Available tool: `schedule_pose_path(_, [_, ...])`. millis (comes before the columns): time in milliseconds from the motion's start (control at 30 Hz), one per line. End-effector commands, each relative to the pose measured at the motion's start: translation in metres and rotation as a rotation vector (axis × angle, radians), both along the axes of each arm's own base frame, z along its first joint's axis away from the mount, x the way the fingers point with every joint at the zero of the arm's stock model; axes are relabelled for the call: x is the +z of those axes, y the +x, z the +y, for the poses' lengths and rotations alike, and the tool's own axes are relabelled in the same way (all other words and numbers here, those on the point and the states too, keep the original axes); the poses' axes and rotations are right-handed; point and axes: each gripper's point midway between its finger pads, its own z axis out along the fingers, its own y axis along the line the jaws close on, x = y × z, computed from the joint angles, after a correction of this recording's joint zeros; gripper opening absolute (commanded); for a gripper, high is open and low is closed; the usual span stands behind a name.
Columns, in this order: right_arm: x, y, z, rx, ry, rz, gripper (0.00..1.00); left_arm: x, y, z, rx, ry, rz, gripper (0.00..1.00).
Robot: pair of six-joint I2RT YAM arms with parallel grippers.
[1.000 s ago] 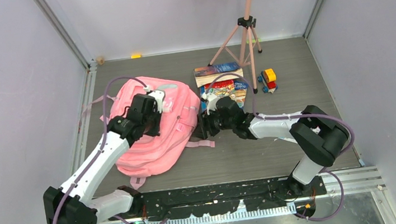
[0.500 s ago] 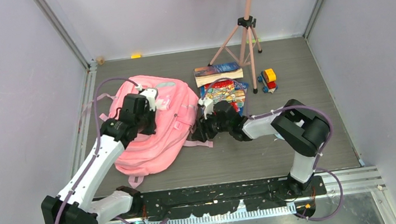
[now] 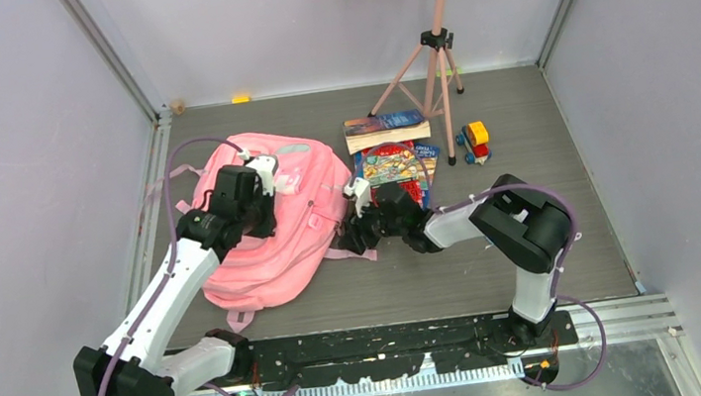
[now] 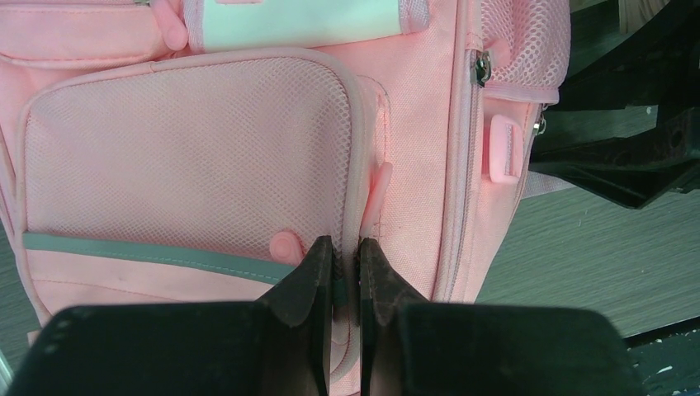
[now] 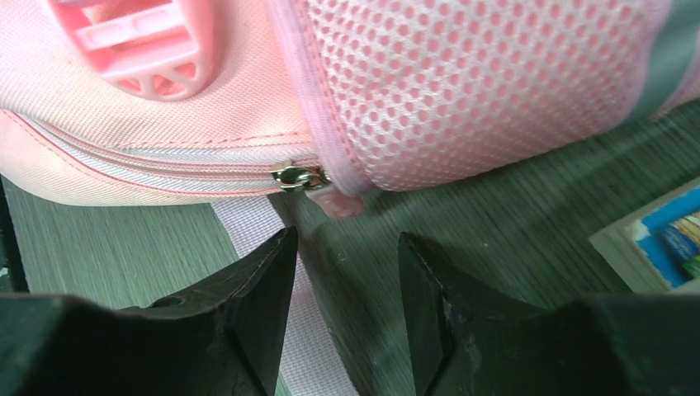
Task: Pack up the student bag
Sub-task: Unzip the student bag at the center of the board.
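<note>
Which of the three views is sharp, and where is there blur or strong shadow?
Top external: evenly lit and sharp, only soft shadows. Left wrist: the student bag shows crisp mesh. Right wrist: the pink buckle looks slightly soft, the zipper pull is clear.

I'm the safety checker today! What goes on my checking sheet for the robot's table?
Surface: grey wood-look table, no spills seen.
Job's things: pink backpack lies front side up; the side zip seen by the right wrist camera looks closed.
Clutter: thick book, picture book and toy car lie on the table to the right of the backpack, outside it.
Hands: left hand pinched shut on the backpack's front pocket edge; right hand open, just short of the zip pull.
Cables: purple cables loop along both arms; no snag seen.
Surroundings: pink tripod at the back; pale walls all around.
</note>
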Motion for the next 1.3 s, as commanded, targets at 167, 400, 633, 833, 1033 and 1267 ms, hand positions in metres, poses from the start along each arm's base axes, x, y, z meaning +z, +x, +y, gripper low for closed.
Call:
schedule_pose_path(167, [0.011,0.009,0.025,0.037,0.009,-0.156,0.54,0.028,0.022,-0.006,0.012,-0.061,-0.133,0.00])
schedule_pose_path(400, [0.013,0.021,0.022,-0.024,0.000,-0.226,0.54,0.029,0.022,-0.006,0.012,-0.068,-0.133,0.00])
schedule_pose_path(633, [0.013,0.025,0.020,-0.029,-0.012,-0.252,0.55,0.029,0.022,-0.005,0.018,-0.068,-0.129,0.00])
schedule_pose_path(833, [0.019,0.024,0.025,-0.001,-0.003,-0.262,0.43,0.028,0.023,-0.003,0.027,-0.065,-0.126,0.00])
schedule_pose_path(1033, [0.022,0.020,0.025,0.014,-0.024,-0.227,0.17,0.027,0.023,-0.001,0.035,-0.060,-0.124,0.00])
schedule_pose_path(1267, [0.015,0.003,0.026,0.032,-0.086,-0.134,0.01,0.025,0.024,-0.001,0.038,-0.061,-0.114,0.00])
